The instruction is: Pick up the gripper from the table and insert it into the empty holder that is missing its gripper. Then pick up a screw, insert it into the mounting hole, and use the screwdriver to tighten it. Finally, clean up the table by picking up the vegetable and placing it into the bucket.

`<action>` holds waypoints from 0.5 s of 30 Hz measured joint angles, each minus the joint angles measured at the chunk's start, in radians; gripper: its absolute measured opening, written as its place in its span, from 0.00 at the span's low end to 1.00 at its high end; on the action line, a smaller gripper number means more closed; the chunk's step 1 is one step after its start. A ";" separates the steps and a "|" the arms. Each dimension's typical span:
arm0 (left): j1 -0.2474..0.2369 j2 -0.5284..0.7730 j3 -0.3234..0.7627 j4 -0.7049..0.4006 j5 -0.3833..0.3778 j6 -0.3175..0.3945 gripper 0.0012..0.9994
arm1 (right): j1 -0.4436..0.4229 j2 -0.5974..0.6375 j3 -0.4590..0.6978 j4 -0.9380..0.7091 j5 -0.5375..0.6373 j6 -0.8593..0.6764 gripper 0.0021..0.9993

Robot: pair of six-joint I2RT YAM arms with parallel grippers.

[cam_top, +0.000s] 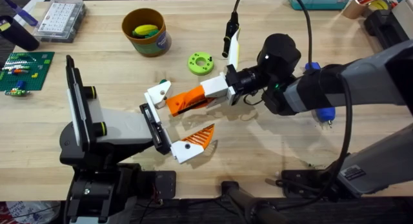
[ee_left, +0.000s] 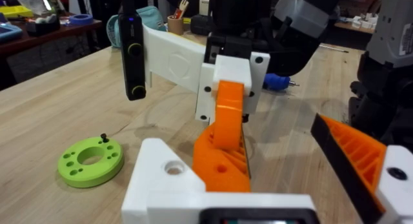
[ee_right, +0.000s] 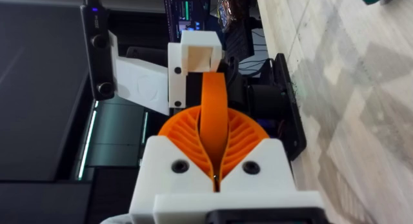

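The right tool (cam_top: 218, 93) is clamped on the orange gripper (cam_top: 187, 101), held well above the tabletop (cam_top: 271, 146) beside the holder (cam_top: 155, 124). The left tool (cam_top: 169, 121) stands wide; its only finger is across from the gripper.

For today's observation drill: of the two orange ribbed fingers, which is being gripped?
The deeper-orange finger, farther from the arms' bases, clamped in the right gripper. The paler finger sits on the left gripper, with nothing gripping it.
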 joint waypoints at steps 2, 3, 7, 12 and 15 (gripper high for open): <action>0.001 0.000 0.000 -0.007 -0.005 0.000 0.99 | 0.000 0.000 0.000 -0.010 -0.001 0.002 0.01; 0.001 0.000 0.000 -0.011 -0.005 0.001 0.99 | 0.000 0.000 0.000 -0.014 -0.001 0.005 0.01; 0.001 0.000 0.000 -0.016 -0.008 0.001 0.99 | 0.000 0.000 0.000 -0.015 -0.002 0.008 0.01; 0.001 0.000 0.000 -0.018 -0.007 0.000 0.99 | 0.000 0.001 -0.001 0.027 -0.004 0.011 0.01; 0.001 0.000 0.000 -0.018 -0.008 0.000 0.99 | 0.000 0.001 -0.001 0.085 -0.005 0.018 0.01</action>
